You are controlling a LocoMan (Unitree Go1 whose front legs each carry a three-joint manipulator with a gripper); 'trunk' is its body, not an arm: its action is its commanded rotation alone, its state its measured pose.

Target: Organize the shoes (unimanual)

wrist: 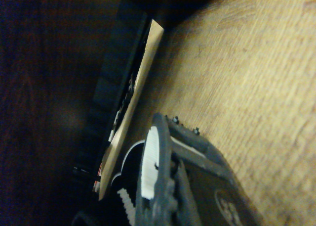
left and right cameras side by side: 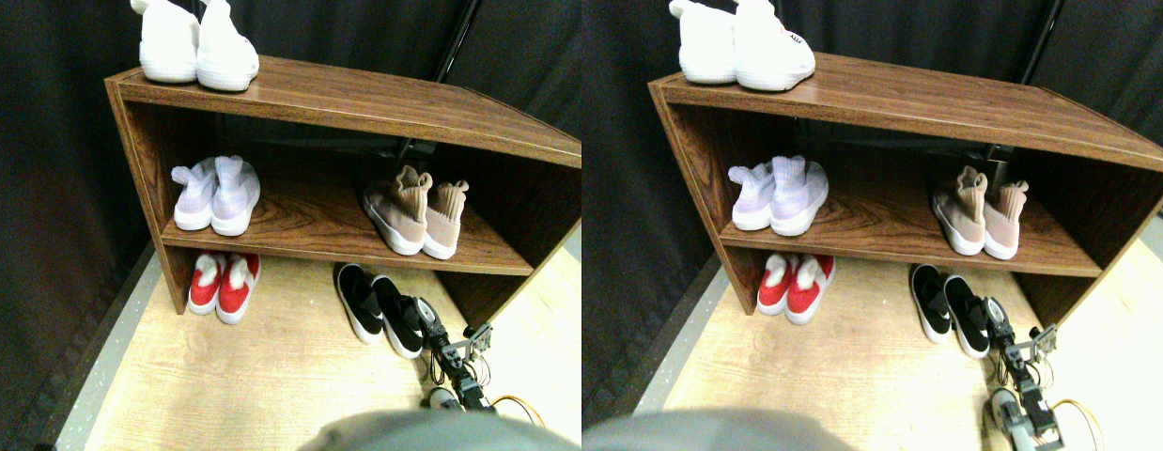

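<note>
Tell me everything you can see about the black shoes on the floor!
The black shoes are a pair of low slip-ons with dark uppers and white soles. They lie side by side on the light wooden floor, just in front of the brown shoe rack, near its right end, with their heels pointing out toward the robot. They sit at a slant, not square to the rack. The right gripper is right up against the outer side of the right-hand shoe; whether it grips it cannot be seen.

Bright overhead light; white shoes (left and right cameras side by side: 196,45) on shelf (left and right cameras side by side: 356,99) top blown out, floor (left and right cameras side by side: 262,366) glaring pale. Deep shadow under shelf boards. Wide-angle bowing at edges. Wrist view dim, soft, grainy; half lost in darkness.
</note>
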